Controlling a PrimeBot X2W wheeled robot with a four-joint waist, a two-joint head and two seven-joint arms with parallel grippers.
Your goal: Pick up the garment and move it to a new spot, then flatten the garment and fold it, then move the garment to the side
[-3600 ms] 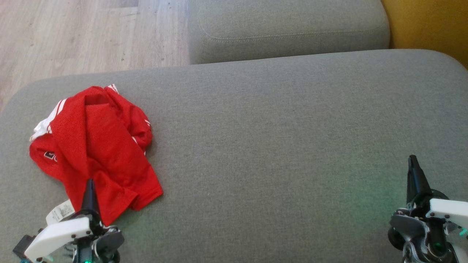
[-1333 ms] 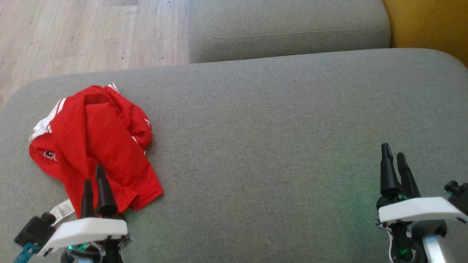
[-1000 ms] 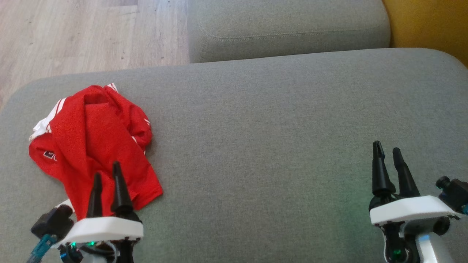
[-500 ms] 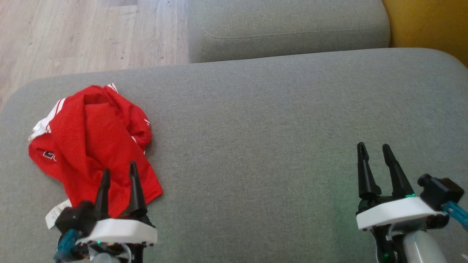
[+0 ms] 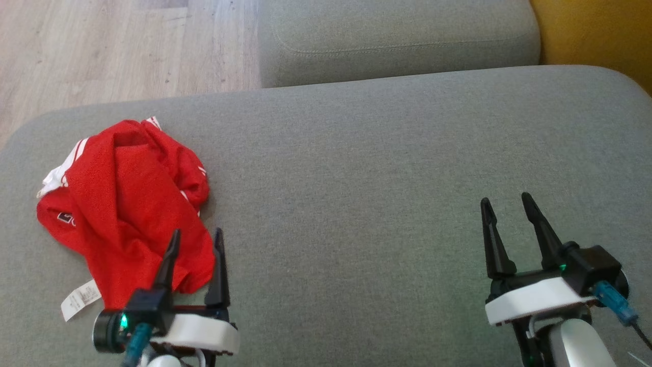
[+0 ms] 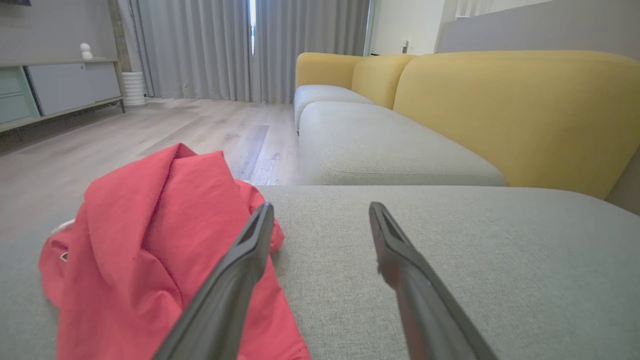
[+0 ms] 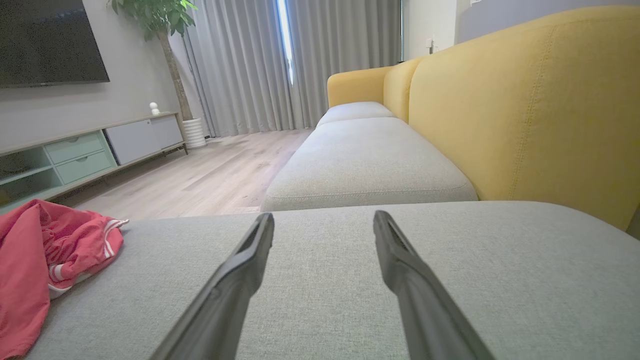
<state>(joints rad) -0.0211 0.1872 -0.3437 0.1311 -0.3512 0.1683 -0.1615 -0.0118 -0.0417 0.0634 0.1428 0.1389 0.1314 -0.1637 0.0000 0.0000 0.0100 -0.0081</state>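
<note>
Grey cushion (image 5: 382, 178) bears crumpled garment (image 5: 127, 204); wood floor (image 5: 102, 46) beyond.

red garment (image 5: 122, 204), apparently white stripes, grey cushion (image 5: 407, 178)

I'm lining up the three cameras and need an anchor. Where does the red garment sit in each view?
Head view: the red garment lies crumpled at the left, on the big grey cushion.
Left wrist view: red garment at the lower left, close up.
Right wrist view: red garment at the left edge, low.
Shared landmark: the second grey cushion beyond, at top centre in the head view and mid-frame in both wrist views.
</note>
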